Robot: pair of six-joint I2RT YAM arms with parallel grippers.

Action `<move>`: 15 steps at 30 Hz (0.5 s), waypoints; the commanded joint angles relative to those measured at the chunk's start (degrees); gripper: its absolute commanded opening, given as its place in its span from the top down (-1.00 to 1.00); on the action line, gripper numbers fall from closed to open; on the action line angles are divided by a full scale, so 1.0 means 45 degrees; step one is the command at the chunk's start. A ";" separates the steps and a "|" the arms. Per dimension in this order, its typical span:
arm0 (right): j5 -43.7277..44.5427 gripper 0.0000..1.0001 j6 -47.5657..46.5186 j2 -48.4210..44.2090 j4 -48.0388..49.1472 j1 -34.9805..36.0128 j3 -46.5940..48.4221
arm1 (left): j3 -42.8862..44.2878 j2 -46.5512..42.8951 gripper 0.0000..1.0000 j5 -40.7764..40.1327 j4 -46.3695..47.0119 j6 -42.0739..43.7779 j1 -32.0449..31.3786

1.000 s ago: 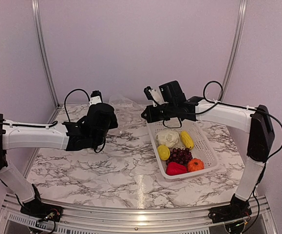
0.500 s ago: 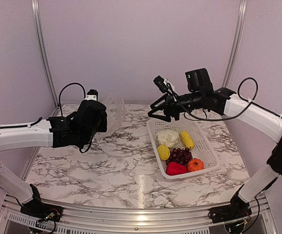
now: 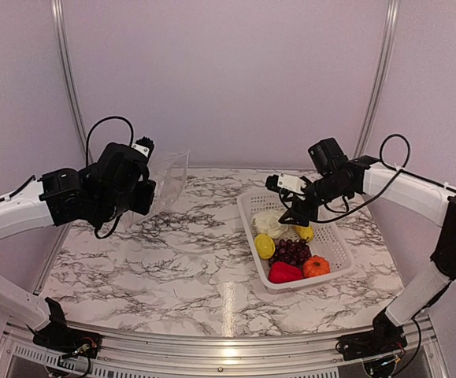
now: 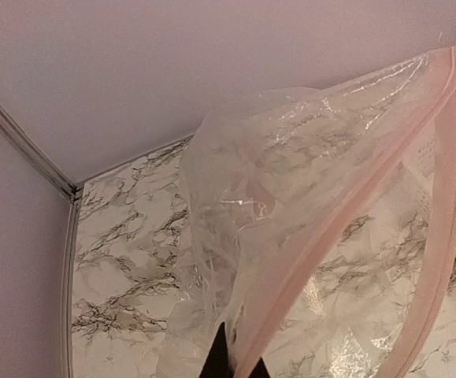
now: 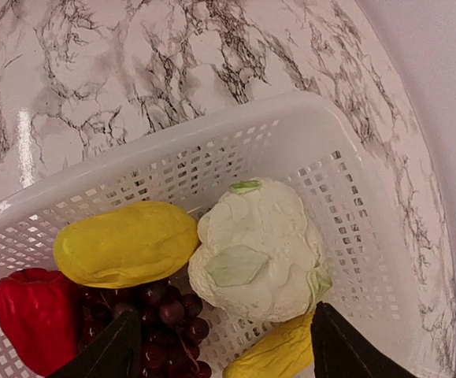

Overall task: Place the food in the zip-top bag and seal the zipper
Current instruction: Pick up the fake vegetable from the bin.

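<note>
The clear crinkly zip-top bag [image 3: 170,178] hangs lifted above the table's back left, my left gripper [image 3: 147,191] shut on its mouth edge. In the left wrist view the fingertips [image 4: 218,361] pinch the bag [image 4: 291,205] right by the pinkish zipper [image 4: 354,214], and the mouth gapes. The food lies in the white basket [image 3: 335,239]: cauliflower [image 3: 272,224], two yellow pieces [image 3: 264,246], grapes [image 3: 292,252], red pepper [image 3: 284,272], orange fruit [image 3: 316,267]. My right gripper [image 3: 294,213] hovers open just above the cauliflower [image 5: 259,252], with nothing between its fingers [image 5: 228,352].
The lattice basket [image 5: 291,134] stands at the right of the marble table [image 3: 188,276]. Metal frame posts [image 3: 68,87] rise at both back corners against the pale walls. The table's rail [image 4: 66,260] runs along the front edge.
My right gripper opened and swung down from the back of the table to just over the basket. The left arm raised the bag and drew it to the left.
</note>
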 commanded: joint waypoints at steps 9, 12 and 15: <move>0.1889 -0.60 -0.3587 0.1814 0.0619 0.0184 -0.0058 | 0.0246 0.3198 1.00 0.2562 0.1539 -0.1382 0.0016; 0.2335 -0.64 -0.3831 0.2129 0.1070 0.0342 -0.0185 | 0.0171 0.3245 1.00 0.2739 0.1796 -0.1580 0.0072; 0.2708 -0.67 -0.3951 0.2535 0.1493 0.0444 -0.0241 | 0.0200 0.3300 1.00 0.2888 0.1867 -0.1715 0.0167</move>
